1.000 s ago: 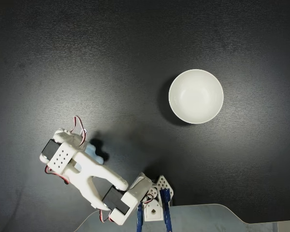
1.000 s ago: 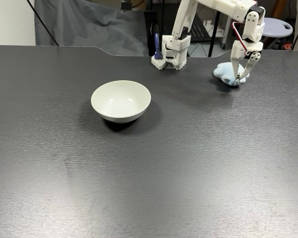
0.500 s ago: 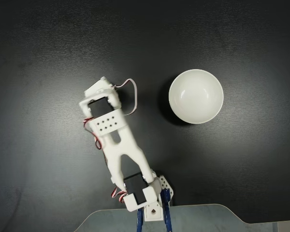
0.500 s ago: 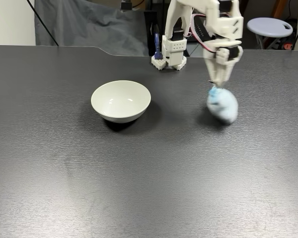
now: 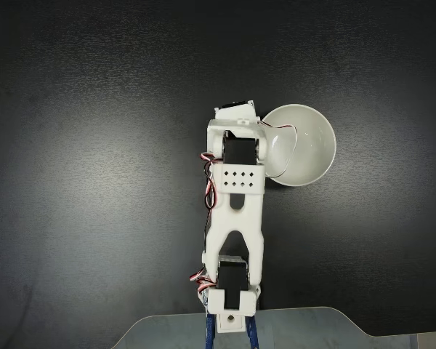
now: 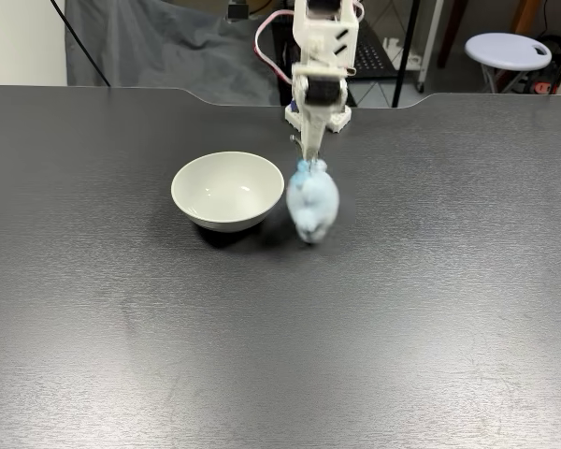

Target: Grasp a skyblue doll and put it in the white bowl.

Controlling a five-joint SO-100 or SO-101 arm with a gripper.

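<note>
Pale-blue plush, the skyblue doll (image 6: pixel 312 205) dangles blurred just below our pincer (image 6: pixel 306 161), whose fingers are pinched narrow on its top end. We judge the pickup done and the carry nearly over: the white bowl (image 6: pixel 206 176) sits just beside the pincer, toward the left in this fixed view, still empty. Crossing the rim and letting go remain. Bare dark table (image 6: pixel 402 309) surrounds us.

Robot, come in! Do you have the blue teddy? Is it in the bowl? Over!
Gripper shut on the teddy, which hangs blurred in the air. Not in the bowl yet, just beside its rim. Nothing in the way.
</note>
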